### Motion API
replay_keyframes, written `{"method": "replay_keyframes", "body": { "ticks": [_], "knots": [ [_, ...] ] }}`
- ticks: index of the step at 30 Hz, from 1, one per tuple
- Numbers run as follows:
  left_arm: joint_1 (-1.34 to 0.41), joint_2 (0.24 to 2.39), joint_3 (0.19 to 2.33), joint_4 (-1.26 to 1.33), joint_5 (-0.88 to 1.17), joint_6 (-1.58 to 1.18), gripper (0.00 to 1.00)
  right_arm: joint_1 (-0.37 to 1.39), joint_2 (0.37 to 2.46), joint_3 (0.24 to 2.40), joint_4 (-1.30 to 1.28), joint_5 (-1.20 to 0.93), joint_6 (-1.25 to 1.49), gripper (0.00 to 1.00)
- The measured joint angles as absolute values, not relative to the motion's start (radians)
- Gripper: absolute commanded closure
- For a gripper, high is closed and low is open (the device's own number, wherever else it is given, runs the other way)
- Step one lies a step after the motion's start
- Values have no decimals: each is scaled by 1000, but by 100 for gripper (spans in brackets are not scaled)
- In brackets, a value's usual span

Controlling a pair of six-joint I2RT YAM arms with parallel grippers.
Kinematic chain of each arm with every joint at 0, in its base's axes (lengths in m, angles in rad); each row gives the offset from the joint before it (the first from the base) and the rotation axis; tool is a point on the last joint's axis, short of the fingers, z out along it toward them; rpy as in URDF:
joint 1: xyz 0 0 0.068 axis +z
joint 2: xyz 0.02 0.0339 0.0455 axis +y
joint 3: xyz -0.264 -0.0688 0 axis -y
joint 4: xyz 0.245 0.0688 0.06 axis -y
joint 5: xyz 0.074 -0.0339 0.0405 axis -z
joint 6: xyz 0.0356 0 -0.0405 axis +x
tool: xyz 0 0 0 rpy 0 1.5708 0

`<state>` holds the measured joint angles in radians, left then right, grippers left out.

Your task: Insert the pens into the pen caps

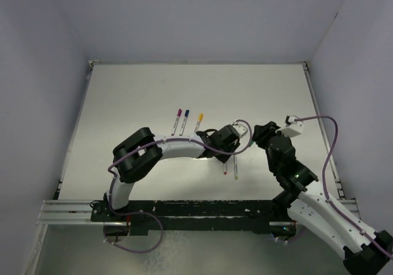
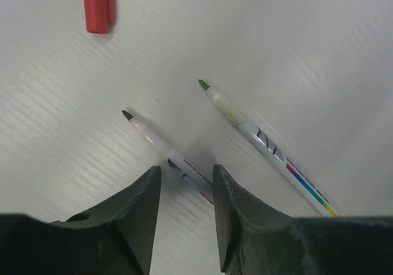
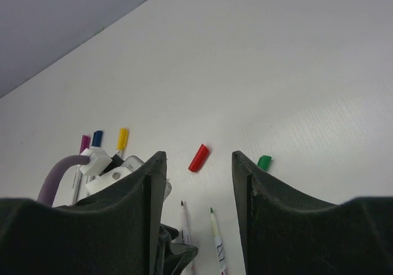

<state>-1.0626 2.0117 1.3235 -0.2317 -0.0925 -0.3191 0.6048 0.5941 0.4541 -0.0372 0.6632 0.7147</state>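
Your left tool [image 2: 185, 172], jaws apart and unclenched, straddles the thin silver-grey dark-tipped pen [image 2: 163, 148], whose long axis runs from 10 to 4 o'clock across the gap.

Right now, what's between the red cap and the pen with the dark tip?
Nothing: in the left wrist view, only bare table lies between the red cap and that pen.
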Motion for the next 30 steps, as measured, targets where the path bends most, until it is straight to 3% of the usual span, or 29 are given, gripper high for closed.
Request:
{"method": "replay_keyframes", "body": {
  "ticks": [8, 30],
  "knots": [
    [-1075, 1997, 1320, -321, -223, -302, 68, 605, 587, 454, -36, 663, 715, 51],
    [-1075, 1942, 1266, -400, -244, -268, 67, 605, 588, 454, -31, 662, 717, 51]
  ]
}}
